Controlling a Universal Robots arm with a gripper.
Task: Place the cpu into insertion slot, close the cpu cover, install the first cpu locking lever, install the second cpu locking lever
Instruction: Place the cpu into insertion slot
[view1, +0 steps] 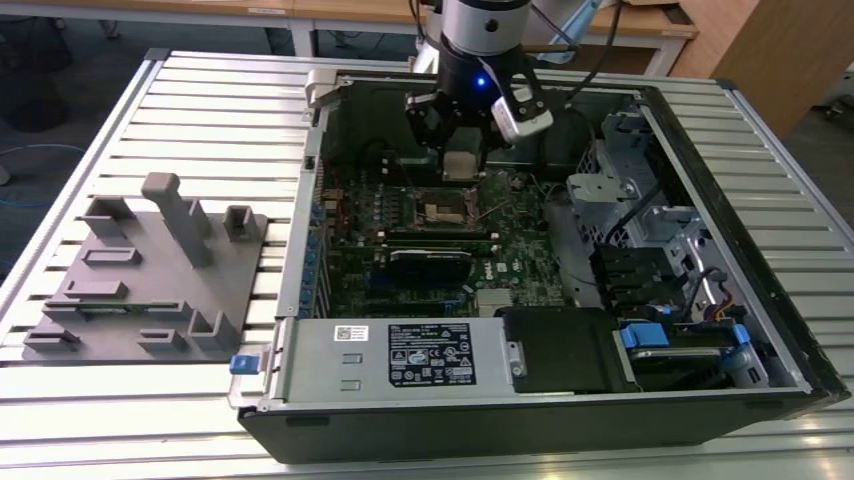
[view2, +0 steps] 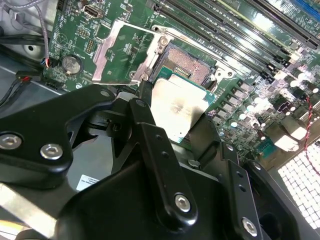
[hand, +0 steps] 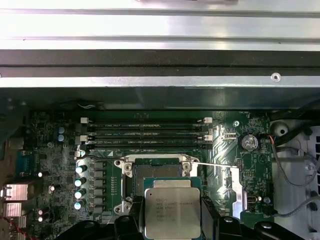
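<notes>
Black gripper (view2: 176, 120) clenched on the cpu (view2: 175, 102), holding it just above the bare insertion slot (view2: 189, 62); cpu cover (view2: 120, 50) swung open beside the slot. Computer case (view1: 534, 400) lies open on a slatted metal table (view1: 200, 100). Grey fixture block (view1: 147, 280) at the exterior view's left, wooden desk (view1: 347, 10) behind.

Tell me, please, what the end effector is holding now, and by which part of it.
The end effector holds the cpu by two opposite side edges, with its metal top left bare. The cpu is not yet in the insertion slot.
</notes>
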